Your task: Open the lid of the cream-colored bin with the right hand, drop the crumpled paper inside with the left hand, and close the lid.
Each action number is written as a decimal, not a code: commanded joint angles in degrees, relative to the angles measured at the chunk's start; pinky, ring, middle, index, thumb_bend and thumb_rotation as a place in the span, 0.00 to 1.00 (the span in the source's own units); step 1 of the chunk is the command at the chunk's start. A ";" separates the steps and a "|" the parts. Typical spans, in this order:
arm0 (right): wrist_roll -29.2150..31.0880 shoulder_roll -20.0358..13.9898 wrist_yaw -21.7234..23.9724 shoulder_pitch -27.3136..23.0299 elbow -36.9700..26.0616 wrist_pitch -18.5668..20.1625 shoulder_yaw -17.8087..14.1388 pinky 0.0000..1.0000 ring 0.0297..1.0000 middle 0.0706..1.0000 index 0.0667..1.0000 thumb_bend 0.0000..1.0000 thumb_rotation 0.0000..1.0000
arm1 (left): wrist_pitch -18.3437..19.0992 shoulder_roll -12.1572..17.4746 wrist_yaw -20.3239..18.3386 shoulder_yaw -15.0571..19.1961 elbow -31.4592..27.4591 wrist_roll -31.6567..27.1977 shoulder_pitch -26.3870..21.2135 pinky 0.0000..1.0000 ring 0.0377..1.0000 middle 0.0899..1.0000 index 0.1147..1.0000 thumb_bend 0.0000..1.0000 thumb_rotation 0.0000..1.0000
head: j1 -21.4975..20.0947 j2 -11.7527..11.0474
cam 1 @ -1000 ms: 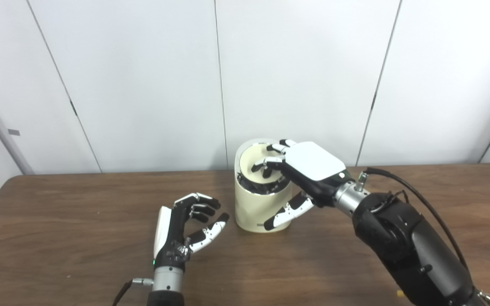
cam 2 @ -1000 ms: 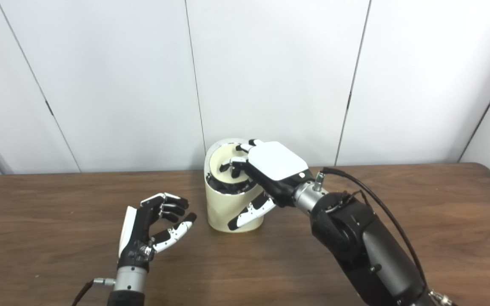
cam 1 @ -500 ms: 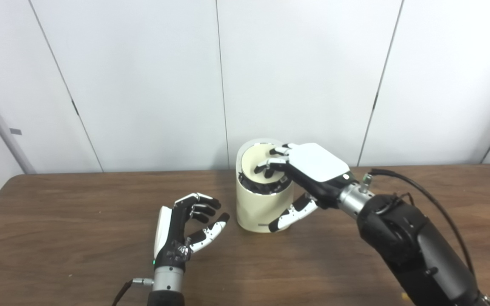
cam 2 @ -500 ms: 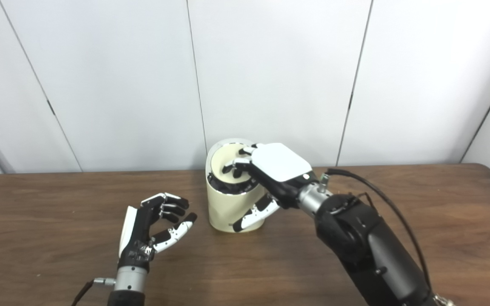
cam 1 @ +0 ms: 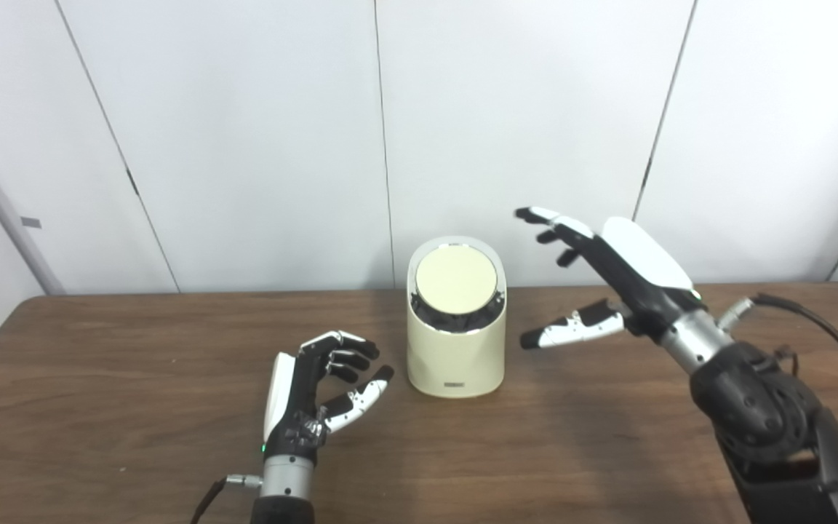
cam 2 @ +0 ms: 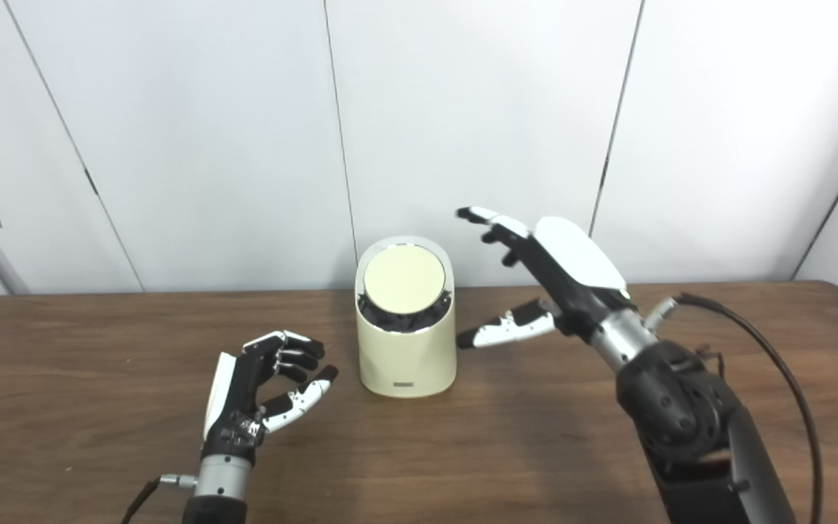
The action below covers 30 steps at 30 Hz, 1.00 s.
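The cream-colored bin (cam 1: 455,342) stands upright at the table's middle, near the back edge. Its round lid (cam 1: 456,280) lies flat in the rim and looks shut. My right hand (cam 1: 601,280) is open and empty, raised above the table to the right of the bin and apart from it, fingers spread. My left hand (cam 1: 317,389) rests low to the left of the bin, palm turned toward it, fingers loosely curled and holding nothing. No crumpled paper shows in either view.
The brown wooden table (cam 1: 99,364) runs across the picture. White wall panels (cam 1: 244,131) stand right behind its back edge. A black cable (cam 1: 819,327) loops off my right forearm.
My right hand has lifted off the bin's top and moved up and right, fingers spreading. The lid now lies flat. The left hand has not moved.
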 commanded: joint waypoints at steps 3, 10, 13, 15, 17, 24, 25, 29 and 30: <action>2.11 0.49 -2.84 1.26 -1.14 0.99 -1.68 0.67 0.82 0.90 0.94 0.77 0.29 | -0.61 0.28 -0.33 0.19 -2.72 0.15 -1.83 0.50 0.55 0.60 0.43 0.51 0.05 | -0.40 0.11; 5.13 2.59 -6.53 6.45 0.33 0.69 -2.45 0.66 0.84 0.90 0.92 0.81 0.23 | -0.17 0.65 -0.83 0.33 -3.38 0.18 -2.00 0.49 0.54 0.60 0.43 0.51 0.05 | -0.70 0.24; 5.68 3.86 -7.89 7.92 0.29 1.74 -2.59 0.67 0.84 0.91 0.92 0.81 0.23 | -0.27 0.73 -0.92 0.40 -3.40 0.11 -2.12 0.49 0.54 0.60 0.43 0.51 0.05 | -0.81 0.29; 6.19 4.70 -9.05 8.69 1.07 1.32 -2.76 0.65 0.83 0.90 0.91 0.81 0.23 | -0.29 0.78 -0.94 0.43 -3.40 0.13 -2.21 0.50 0.55 0.60 0.43 0.51 0.05 | -0.92 0.28; 6.80 5.79 -10.39 9.43 2.08 0.90 -2.92 0.65 0.83 0.90 0.90 0.81 0.23 | -0.35 0.81 -1.01 0.40 -3.41 0.10 -2.32 0.51 0.55 0.60 0.43 0.51 0.05 | -1.04 0.28; 6.69 7.64 -13.68 11.21 4.59 0.89 -2.11 0.65 0.83 0.90 0.88 0.81 0.24 | -0.55 1.04 -1.30 0.37 -3.01 -0.06 -2.70 0.52 0.56 0.61 0.43 0.51 0.05 | -1.45 0.26; 6.75 7.75 -13.76 11.44 4.69 1.09 -1.98 0.65 0.83 0.91 0.89 0.81 0.24 | -0.74 1.10 -1.33 0.36 -2.90 -0.05 -2.74 0.53 0.57 0.61 0.43 0.51 0.05 | -1.55 0.22; 6.80 8.10 -14.24 11.99 5.26 1.50 -1.77 0.68 0.84 0.92 0.90 0.80 0.25 | -1.04 1.20 -1.70 0.49 -2.66 -0.41 -2.84 0.52 0.56 0.62 0.43 0.51 0.05 | -1.79 0.13; 6.81 8.17 -14.36 12.06 5.36 1.61 -1.74 0.69 0.84 0.92 0.90 0.80 0.25 | -1.05 1.25 -1.78 0.48 -2.66 -0.40 -2.85 0.51 0.57 0.62 0.43 0.51 0.05 | -1.79 0.13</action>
